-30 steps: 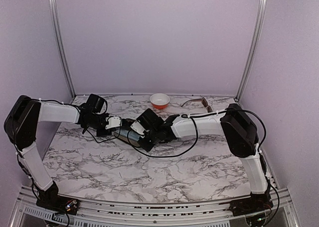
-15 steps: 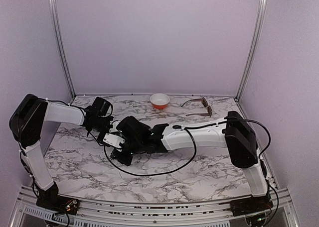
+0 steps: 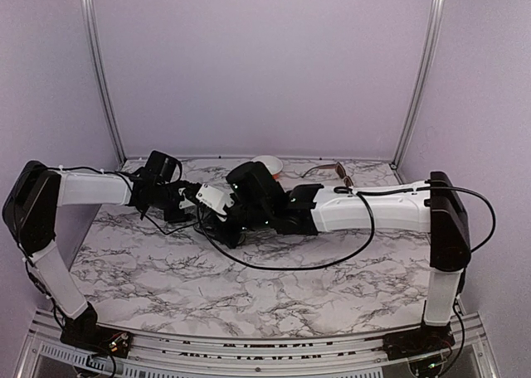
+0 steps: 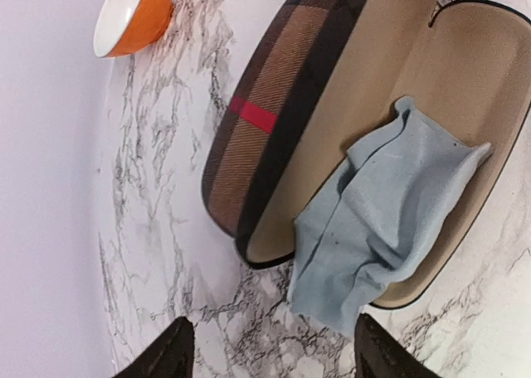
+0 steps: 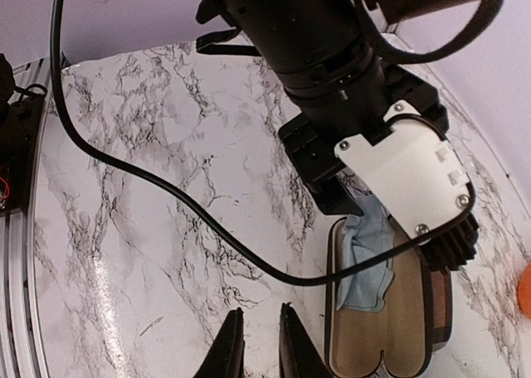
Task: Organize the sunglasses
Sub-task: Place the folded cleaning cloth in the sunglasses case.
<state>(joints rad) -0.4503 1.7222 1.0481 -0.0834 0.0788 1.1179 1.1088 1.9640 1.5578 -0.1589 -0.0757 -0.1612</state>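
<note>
A brown pair of sunglasses (image 3: 337,172) lies at the back right of the table, partly behind my right arm. The brown case with a red stripe (image 4: 257,138) lies open, a blue cloth (image 4: 382,212) bunched in its beige tray and hanging over the rim. My left gripper (image 4: 274,351) hovers just left of the case, open and empty. My right gripper (image 5: 259,345) hangs above the bare table beside the case (image 5: 398,328), its fingers a narrow gap apart with nothing between them.
An orange bowl (image 3: 267,161) with a white inside stands at the back centre, partly hidden by the right arm. The right arm's black cable (image 5: 166,196) loops over the table near the case. Both arms crowd the left-centre.
My left gripper has opened wide. The right arm has risen and swung toward the back, stretching out, and its fingers have parted a little.
</note>
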